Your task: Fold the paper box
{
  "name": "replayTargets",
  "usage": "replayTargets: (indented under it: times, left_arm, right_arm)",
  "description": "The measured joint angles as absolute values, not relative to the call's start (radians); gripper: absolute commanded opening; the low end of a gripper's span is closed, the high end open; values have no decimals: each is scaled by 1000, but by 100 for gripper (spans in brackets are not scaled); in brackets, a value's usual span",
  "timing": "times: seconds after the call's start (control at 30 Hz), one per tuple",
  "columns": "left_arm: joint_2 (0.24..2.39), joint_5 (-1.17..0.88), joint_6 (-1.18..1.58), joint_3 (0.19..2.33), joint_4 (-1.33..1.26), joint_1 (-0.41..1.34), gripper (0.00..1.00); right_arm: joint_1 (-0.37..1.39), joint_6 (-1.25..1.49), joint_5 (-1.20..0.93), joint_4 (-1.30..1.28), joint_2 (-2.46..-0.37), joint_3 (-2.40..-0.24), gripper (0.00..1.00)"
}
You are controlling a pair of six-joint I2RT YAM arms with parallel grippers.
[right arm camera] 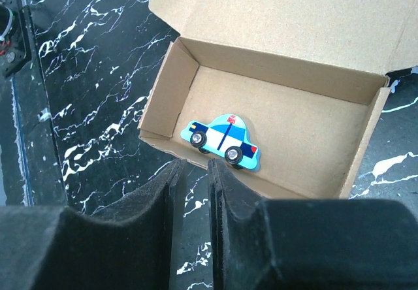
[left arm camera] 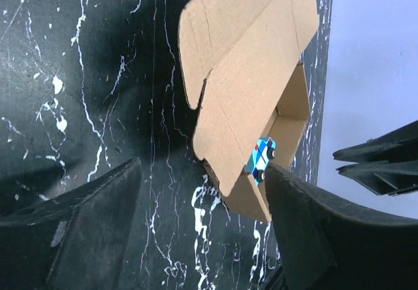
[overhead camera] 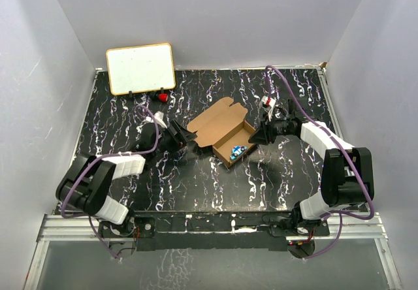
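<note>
The brown paper box (overhead camera: 225, 133) lies in the middle of the table as an open carton, its lid folded back toward the far left. A blue toy police car (overhead camera: 236, 150) lies inside. My left gripper (overhead camera: 185, 140) is open wide at the box's left side; in the left wrist view the box (left arm camera: 248, 107) has its near corner between my fingers (left arm camera: 85, 218), with the car (left arm camera: 262, 159) by the right finger. My right gripper (overhead camera: 258, 135) sits at the box's right end. In the right wrist view its fingers (right arm camera: 235, 192) are almost together, empty, just outside the box's (right arm camera: 294, 107) wall by the car (right arm camera: 222, 140).
A white board with a tan frame (overhead camera: 140, 68) leans at the back left, with a small red object (overhead camera: 161, 97) in front of it. White walls close the table on three sides. The right gripper's fingers show at the edge of the left wrist view (left arm camera: 379, 162).
</note>
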State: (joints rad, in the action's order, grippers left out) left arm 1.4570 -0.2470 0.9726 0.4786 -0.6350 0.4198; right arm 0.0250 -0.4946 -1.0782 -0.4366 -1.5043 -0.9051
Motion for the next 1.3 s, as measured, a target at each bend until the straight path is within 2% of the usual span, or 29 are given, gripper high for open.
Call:
replayTargets:
  times: [0.43, 0.6, 0.7, 1.0, 1.3]
  left_arm:
    - [1671, -258, 1059, 562, -780, 420, 38]
    - [1697, -278, 1077, 574, -816, 420, 22]
    - [1698, -284, 1077, 575, -823, 420, 19]
    - [1699, -308, 1073, 603, -823, 420, 20]
    - [1703, -327, 1021, 640, -784, 420, 0]
  right_arm:
    - [22, -494, -1087, -436, -1504, -905, 26]
    - [16, -494, -1089, -436, -1504, -905, 26]
    - [13, -494, -1089, -436, -1504, -905, 26]
    - [8, -490, -1093, -437, -1500, -905, 26]
    - [-27, -472, -1085, -418, -1470, -906, 26]
